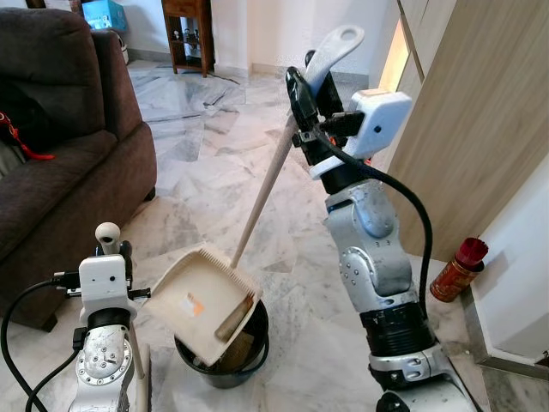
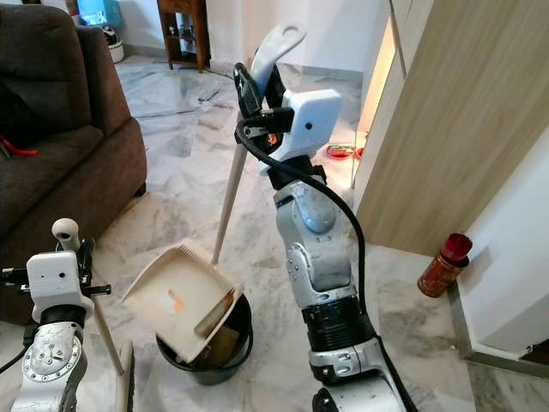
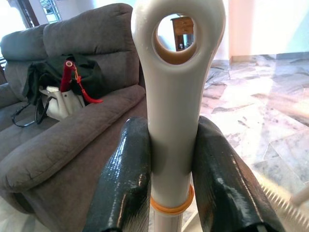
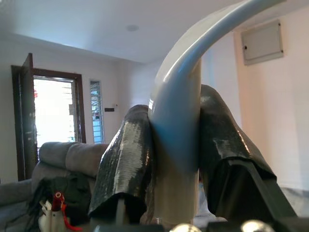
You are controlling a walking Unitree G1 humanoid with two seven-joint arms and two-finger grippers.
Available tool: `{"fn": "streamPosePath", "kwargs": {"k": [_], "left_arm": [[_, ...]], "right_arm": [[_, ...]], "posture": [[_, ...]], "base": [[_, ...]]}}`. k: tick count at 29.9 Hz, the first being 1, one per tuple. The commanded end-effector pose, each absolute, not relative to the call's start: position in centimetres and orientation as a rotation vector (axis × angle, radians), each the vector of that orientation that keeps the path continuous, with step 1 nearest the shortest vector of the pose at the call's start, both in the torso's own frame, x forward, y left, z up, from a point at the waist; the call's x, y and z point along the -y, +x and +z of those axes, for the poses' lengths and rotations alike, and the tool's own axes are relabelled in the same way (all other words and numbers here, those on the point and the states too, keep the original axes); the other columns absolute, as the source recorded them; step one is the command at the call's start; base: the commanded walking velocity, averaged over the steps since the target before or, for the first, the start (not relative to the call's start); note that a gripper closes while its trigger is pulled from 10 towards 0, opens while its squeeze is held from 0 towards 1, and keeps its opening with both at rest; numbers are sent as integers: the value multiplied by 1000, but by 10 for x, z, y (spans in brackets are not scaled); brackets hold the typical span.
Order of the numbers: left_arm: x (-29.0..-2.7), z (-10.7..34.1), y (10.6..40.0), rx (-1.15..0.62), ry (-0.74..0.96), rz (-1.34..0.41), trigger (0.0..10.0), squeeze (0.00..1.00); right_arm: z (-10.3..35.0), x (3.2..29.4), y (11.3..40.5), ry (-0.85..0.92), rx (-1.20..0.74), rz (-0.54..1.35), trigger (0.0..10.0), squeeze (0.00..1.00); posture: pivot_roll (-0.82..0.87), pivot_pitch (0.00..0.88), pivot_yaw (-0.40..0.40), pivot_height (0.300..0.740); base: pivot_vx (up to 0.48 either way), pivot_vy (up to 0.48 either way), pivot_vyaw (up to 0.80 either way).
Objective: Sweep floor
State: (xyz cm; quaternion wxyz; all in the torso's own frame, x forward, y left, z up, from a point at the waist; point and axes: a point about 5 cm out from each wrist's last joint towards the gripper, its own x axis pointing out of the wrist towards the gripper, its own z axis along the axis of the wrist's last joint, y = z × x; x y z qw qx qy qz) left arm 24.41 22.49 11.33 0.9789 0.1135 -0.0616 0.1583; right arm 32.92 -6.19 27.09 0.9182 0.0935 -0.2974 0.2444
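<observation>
A cream dustpan (image 1: 202, 300) hangs tilted over a black bucket (image 1: 249, 356), its lower edge inside the rim. A brown piece of debris (image 1: 233, 319) lies at that lower edge. The pan's long handle (image 1: 266, 180) rises to my right gripper (image 1: 302, 99), which is shut on it near the grey top grip (image 4: 176, 121). At the lower left my left gripper (image 1: 116, 253) is shut on the broom handle (image 3: 176, 121) just below its looped end. The broom head (image 2: 124, 378) rests on the floor beside the bucket.
A dark brown sofa (image 1: 60, 146) stands on the left with a bag (image 3: 53, 96) on it. A wooden cabinet (image 1: 480, 112) lines the right, a red canister (image 1: 457, 268) at its foot. A wooden side table (image 1: 189, 30) stands far back. Marble floor stretches ahead.
</observation>
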Motion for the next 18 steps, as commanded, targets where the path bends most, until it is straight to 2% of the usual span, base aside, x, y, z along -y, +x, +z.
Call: {"fn": "streamPosePath", "kwargs": {"k": [1, 11, 18], "left_arm": [[-224, 117, 245, 151, 245, 307, 10000, 0], [-222, 118, 244, 157, 258, 290, 10000, 0], [-222, 119, 245, 159, 259, 287, 10000, 0]], "right_arm": [[289, 63, 328, 181, 693, 516, 10000, 0], [293, 59, 325, 105, 746, 576, 10000, 0], [297, 55, 316, 147, 799, 586, 10000, 0]], "posture": [[22, 0, -29, 740], [27, 0, -29, 740], [28, 0, -26, 740]], "base": [[0, 0, 0], [0, 0, 0], [0, 0, 0]]}}
